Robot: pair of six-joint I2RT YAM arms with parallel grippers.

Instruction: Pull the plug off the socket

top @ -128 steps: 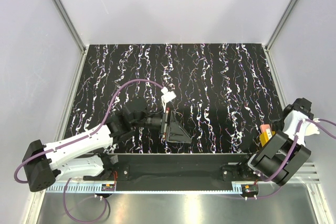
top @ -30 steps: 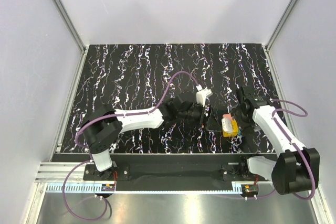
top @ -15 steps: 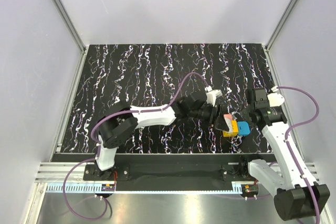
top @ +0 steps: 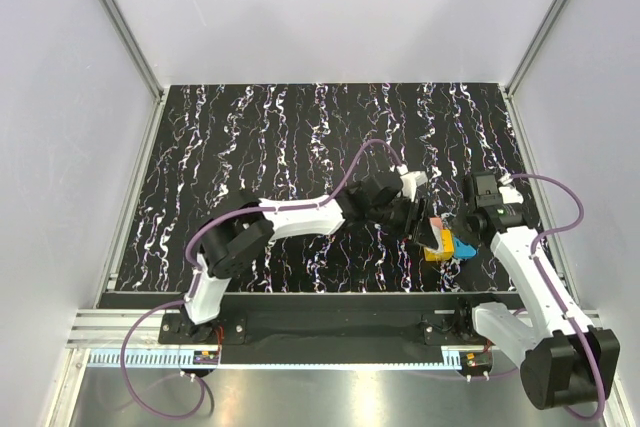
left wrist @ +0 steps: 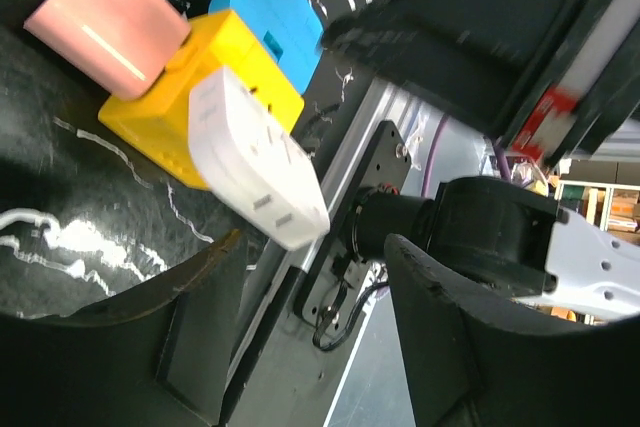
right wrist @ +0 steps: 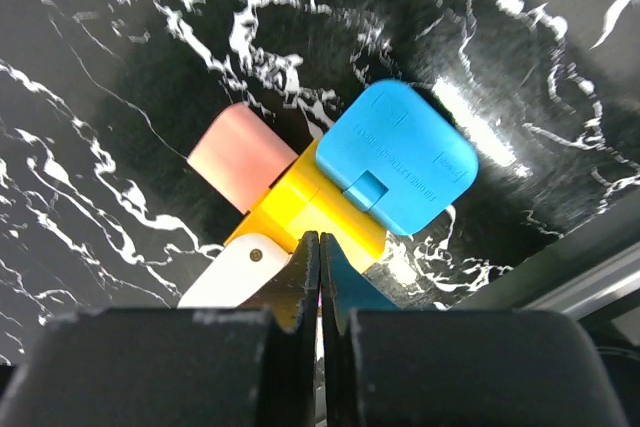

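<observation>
At the worktop's (top: 250, 147) front right, we find the yellow socket cube (right wrist: 320, 202) with a blue plug (right wrist: 397, 155) seated. Right end effector (right wrist: 320, 247): together, empty, over the cube. Left end effector (left wrist: 312, 247): apart, empty. We judge the plug light, rigid, slick; grip its flat sides.

The top camera looks down from high over the whole marbled counter (top: 250, 147). Both wrist cameras sit close to the yellow socket cube (right wrist: 300, 197), the left one low beside it and tilted, the right one almost straight above. All three views share that cube.
</observation>
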